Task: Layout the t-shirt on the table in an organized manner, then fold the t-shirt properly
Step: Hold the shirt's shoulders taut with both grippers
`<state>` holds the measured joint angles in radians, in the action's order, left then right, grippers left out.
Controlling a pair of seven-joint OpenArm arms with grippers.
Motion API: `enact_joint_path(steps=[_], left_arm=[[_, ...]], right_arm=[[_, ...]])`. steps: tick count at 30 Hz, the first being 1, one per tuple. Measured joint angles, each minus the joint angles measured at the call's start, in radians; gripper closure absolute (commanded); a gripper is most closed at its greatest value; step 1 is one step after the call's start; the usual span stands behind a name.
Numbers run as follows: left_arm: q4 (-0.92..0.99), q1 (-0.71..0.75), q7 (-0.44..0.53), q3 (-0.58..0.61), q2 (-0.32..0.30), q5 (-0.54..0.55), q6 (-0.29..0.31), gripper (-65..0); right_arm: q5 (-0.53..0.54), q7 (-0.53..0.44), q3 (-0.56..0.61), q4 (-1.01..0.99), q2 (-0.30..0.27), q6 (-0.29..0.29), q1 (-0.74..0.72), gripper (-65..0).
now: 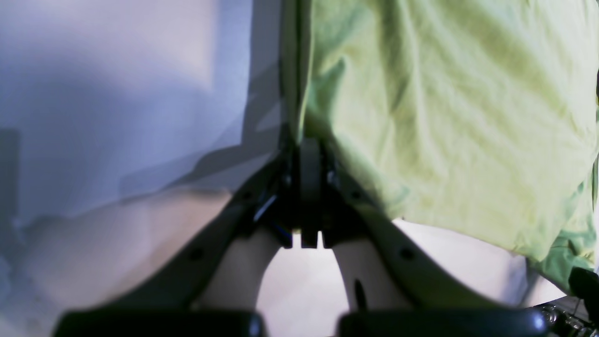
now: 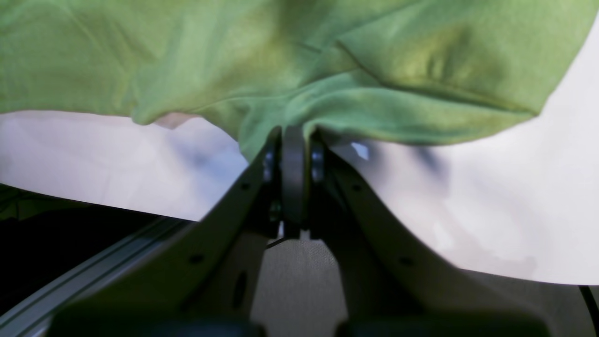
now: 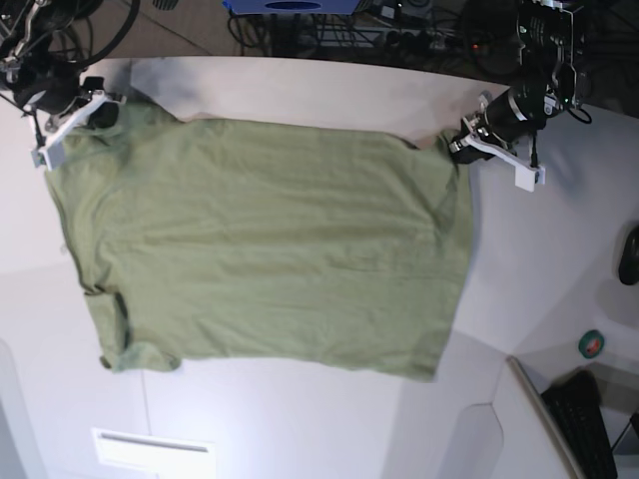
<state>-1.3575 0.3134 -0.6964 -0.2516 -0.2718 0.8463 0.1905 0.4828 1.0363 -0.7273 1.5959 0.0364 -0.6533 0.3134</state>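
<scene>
T-shirt (image 3: 270, 244) is spread flat on the white table (image 3: 539, 269), long axis running left-right, sleeve bunched at the near left. Both far corners are pinched: right gripper (image 3: 68, 128) clamps the far-left corner, left gripper (image 3: 464, 143) clamps the far-right one. Both arms reach in low from the far edge.
</scene>
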Motion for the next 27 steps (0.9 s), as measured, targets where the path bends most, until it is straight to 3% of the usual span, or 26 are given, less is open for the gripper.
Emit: enact_joint_path(steps=[3,6,27], left_arm=[[0.0,-0.003,0.009,0.0,0.004,-0.135,0.003,0.0],[-0.008,-0.003,0.023,-0.011,0.036,-0.198,0.005,0.0],[-0.011,-0.011,0.019,-0.002,0.047,-0.214,0.018,0.0]], right_arm=[[0.0,0.0,0.0,0.0,0.0,0.0,0.0,0.0],[0.0,0.0,0.0,0.0,0.0,0.0,0.0,0.0],[0.0,0.0,0.0,0.0,0.002,0.0,0.0,0.0]])
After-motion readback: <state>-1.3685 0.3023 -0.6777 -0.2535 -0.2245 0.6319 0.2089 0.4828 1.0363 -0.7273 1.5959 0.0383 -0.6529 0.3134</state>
